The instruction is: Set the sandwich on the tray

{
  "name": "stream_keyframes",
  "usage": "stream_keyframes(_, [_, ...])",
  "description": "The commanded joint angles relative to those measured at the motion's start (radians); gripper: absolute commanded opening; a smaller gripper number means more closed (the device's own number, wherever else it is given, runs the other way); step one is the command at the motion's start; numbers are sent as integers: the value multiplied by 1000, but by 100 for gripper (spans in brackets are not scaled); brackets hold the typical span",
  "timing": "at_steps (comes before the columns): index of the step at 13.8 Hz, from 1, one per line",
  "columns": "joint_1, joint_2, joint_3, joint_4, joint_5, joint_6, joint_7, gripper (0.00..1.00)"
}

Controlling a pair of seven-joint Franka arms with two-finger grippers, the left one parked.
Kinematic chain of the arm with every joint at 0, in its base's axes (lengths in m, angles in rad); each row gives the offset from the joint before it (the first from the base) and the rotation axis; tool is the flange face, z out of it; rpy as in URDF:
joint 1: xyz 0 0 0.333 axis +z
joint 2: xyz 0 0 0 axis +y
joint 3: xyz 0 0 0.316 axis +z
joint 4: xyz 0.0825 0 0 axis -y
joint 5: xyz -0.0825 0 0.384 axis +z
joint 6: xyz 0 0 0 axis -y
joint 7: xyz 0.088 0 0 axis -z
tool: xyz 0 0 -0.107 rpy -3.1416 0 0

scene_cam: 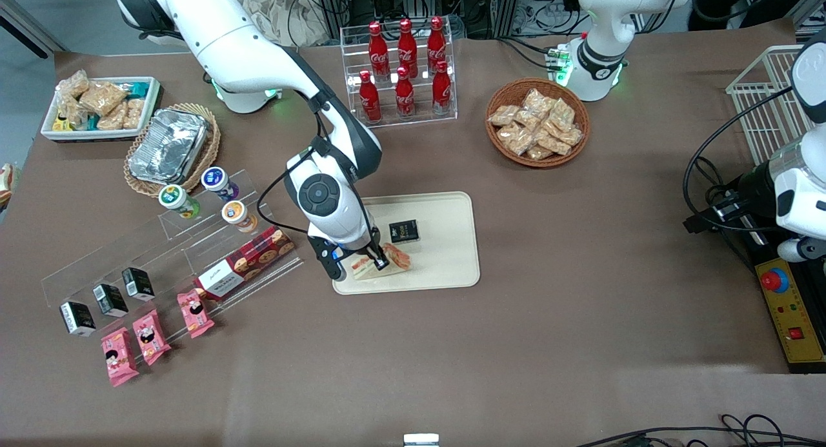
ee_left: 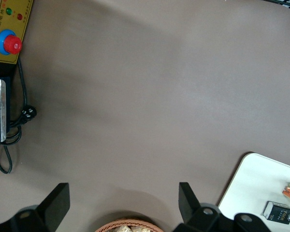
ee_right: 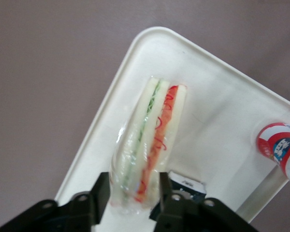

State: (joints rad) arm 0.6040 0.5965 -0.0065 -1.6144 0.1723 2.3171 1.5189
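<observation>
the gripper (scene_cam: pixel 369 261) is hanging low over the near edge of the tray (scene_cam: pixel 452 266), toward the working arm's end, its fingers (ee_right: pixel 99 191) opening around the sandwich (ee_right: pixel 152 145) at one end of the wrapped wedge. the sandwich is sitting over the tray surface, apparently touching or almost touching it, nearer the front camera than a small black packet (scene_cam: pixel 404 231). most of the task is looking done; finishing letting go and lifting clear are what is remaining.
</observation>
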Motion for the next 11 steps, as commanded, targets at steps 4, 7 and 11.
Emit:
stream_keyframes(4, [-67, -52, -26, 116, -39, -259, -213, 100])
stream_keyframes(7, [-173, -125, -29, 120, -42, -366, -524, 100])
stream_keyframes(11, [-230, -216, -136, 120, -46, -504, -917, 100])
